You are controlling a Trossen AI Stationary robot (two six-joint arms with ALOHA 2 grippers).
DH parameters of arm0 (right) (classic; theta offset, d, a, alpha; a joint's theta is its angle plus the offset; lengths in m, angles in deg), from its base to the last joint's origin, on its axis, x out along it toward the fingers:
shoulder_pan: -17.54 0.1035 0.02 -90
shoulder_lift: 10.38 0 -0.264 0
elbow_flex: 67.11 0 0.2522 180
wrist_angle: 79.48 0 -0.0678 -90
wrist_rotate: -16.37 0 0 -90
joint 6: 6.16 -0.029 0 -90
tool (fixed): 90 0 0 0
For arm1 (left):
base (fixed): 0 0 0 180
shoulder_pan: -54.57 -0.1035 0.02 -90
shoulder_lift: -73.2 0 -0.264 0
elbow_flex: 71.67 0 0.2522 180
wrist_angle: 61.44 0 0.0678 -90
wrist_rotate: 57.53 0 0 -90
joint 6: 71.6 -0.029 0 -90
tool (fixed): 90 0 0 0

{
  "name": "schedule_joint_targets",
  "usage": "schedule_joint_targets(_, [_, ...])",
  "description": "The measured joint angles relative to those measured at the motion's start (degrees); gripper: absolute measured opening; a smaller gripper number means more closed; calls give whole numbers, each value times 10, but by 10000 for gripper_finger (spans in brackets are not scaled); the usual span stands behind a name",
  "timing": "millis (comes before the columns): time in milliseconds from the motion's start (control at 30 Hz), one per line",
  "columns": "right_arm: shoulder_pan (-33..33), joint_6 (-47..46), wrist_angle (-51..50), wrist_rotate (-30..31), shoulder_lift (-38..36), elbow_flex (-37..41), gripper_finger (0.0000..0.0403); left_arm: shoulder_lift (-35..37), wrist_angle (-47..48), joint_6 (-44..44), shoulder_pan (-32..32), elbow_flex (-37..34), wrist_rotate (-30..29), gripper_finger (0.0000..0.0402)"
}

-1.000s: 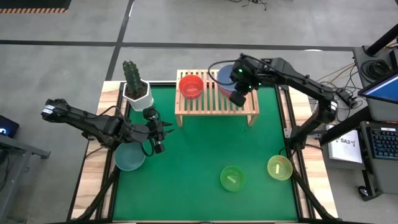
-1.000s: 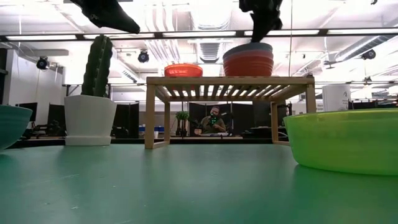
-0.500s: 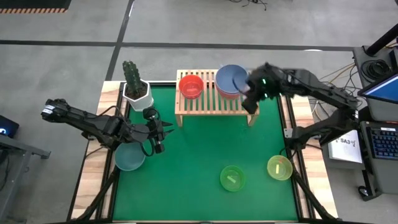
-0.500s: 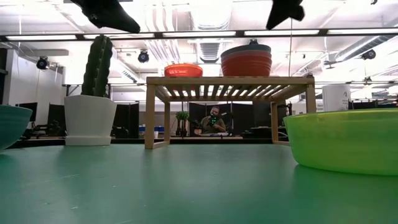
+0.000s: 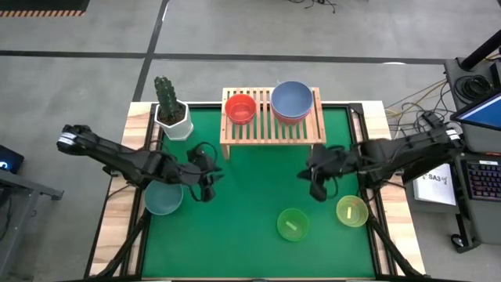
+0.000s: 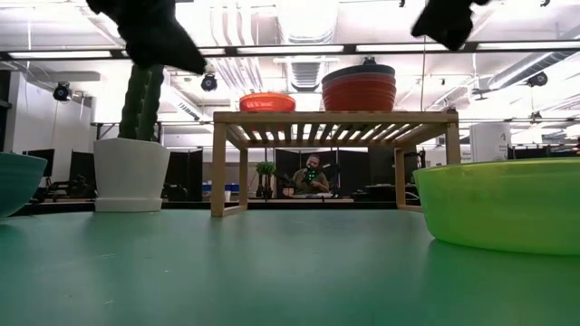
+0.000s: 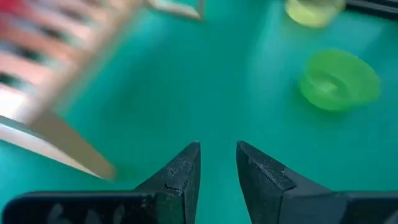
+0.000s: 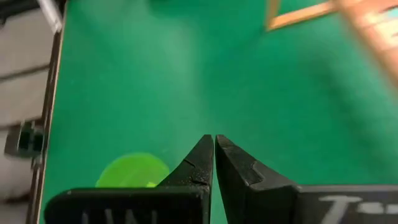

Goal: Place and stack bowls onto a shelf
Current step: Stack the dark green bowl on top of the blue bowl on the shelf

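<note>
The light-wood shelf [image 5: 272, 124] stands at the table's far edge. On its slats sit a red bowl [image 5: 240, 108] and a stack with a blue bowl [image 5: 292, 102] on top; the low view shows red bowls [image 6: 360, 93] under it. A teal bowl [image 5: 163, 198] rests at the table's left, a green bowl [image 5: 293, 224] and a yellow-green bowl [image 5: 351, 211] near the right. My left gripper [image 5: 210, 178] [image 7: 217, 152] hovers open beside the teal bowl. My right gripper [image 5: 317, 186] [image 8: 214, 142] is shut, above the mat between shelf and green bowl.
A white pot with a cactus [image 5: 171, 106] stands left of the shelf at the far-left corner. Green mat lies open between the two grippers and in front of the shelf. In the low view the green bowl [image 6: 498, 204] fills the right foreground.
My right gripper has drawn away from the blue bowl on the shelf's stack, swinging right and then toward the near edge, to a spot over the mat in front of the shelf's right leg. The blue bowl stays on the stack. My left gripper has shifted slightly right and nearer.
</note>
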Motion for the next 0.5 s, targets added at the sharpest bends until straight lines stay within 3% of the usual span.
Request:
schedule_joint_targets(133, [31, 0, 60, 0, 18, 51, 9, -38, 34, 103, 0, 10, 111, 86])
schedule_joint_targets(233, [46, 2, 99, 0, 31, 76, 9, -70, 132, 222, 0, 38, 176, 86])
schedule_joint_targets(500, [56, 11, 164, 2, 62, 108, 9, -172, 476, 414, 40, 129, 239, 86])
